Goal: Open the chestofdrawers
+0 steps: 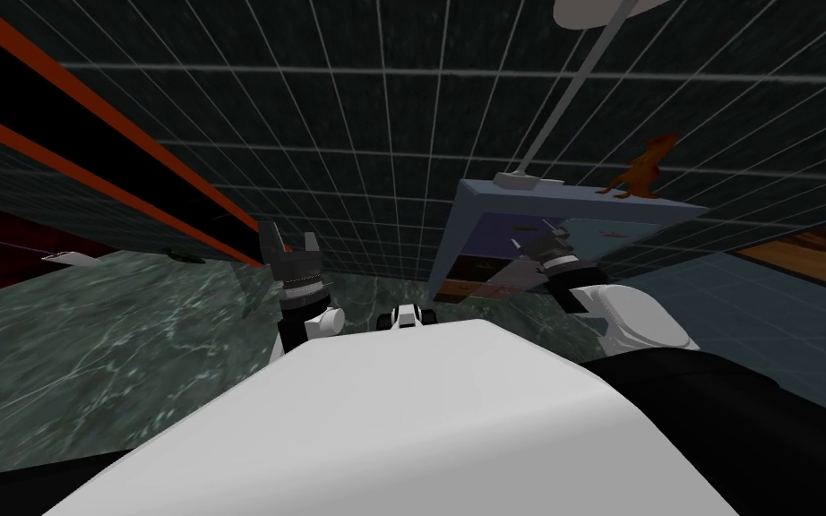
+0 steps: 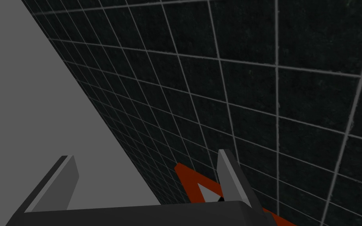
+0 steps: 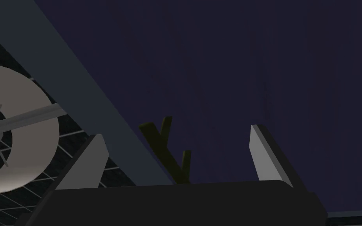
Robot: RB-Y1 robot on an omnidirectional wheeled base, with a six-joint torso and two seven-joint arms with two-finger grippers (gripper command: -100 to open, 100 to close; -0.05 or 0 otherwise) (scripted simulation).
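The chest of drawers [image 1: 572,199] stands at the right against the dark tiled wall, with a blue-grey top and dark drawer fronts. My right gripper [image 1: 532,244] is up against its upper front. In the right wrist view a dark navy drawer front [image 3: 255,70] lies just ahead, and a dark olive branching handle [image 3: 164,149] sits between the open fingers, nearer one finger [image 3: 88,161]; my right gripper [image 3: 176,132] holds nothing. My left gripper [image 1: 290,235] is raised at the left, away from the chest, and my left gripper [image 2: 145,154] is open and empty.
A white lamp [image 1: 528,179] and an orange figurine [image 1: 644,170] stand on the chest top; the lamp's shade [image 3: 39,129] shows beside the chest's edge. A black and orange striped structure [image 1: 89,152] runs along the left. The floor [image 1: 89,358] is dark green marble.
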